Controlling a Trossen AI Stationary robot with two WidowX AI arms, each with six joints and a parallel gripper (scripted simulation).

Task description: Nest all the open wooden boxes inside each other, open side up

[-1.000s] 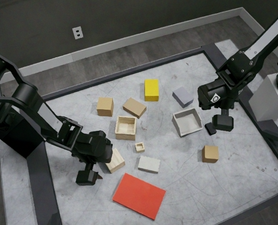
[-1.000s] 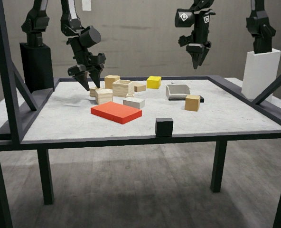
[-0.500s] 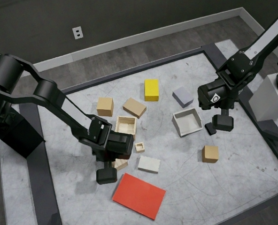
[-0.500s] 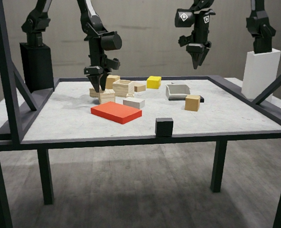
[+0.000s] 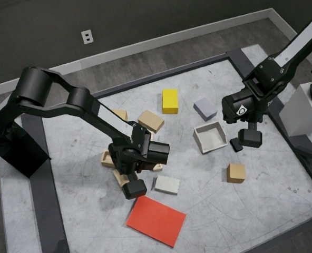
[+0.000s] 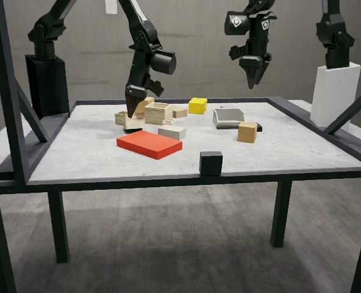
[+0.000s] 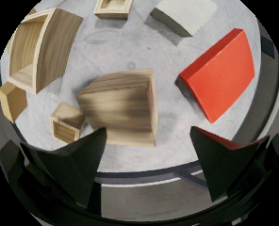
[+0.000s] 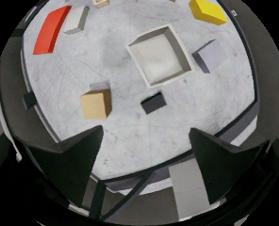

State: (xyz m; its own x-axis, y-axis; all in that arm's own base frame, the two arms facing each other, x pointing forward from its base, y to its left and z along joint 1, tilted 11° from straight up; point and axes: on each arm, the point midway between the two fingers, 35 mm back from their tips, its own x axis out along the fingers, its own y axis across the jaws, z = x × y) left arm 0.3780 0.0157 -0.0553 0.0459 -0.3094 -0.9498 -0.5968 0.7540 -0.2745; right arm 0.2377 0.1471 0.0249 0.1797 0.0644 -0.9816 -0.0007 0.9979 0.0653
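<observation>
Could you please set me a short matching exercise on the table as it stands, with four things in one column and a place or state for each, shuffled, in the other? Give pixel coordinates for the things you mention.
Things
1. Red slab [image 5: 156,221] [image 6: 149,144] [image 7: 220,75] [image 8: 52,30]
2. Gray tray [image 5: 210,136] [image 6: 228,118] [image 8: 160,56]
3. Yellow block [image 5: 169,101] [image 6: 197,105] [image 8: 207,11]
4. Right gripper [image 5: 250,136] [image 6: 253,85] [image 8: 146,129]

Places and states
A. Raised above the table, fingers apart
B. Open side up, beside a small black block [image 5: 236,144] [image 6: 258,127] [image 8: 153,103]
C. Lying flat
D. At the far side in the exterior view

Pairs: 1-C, 2-B, 3-D, 4-A
</observation>
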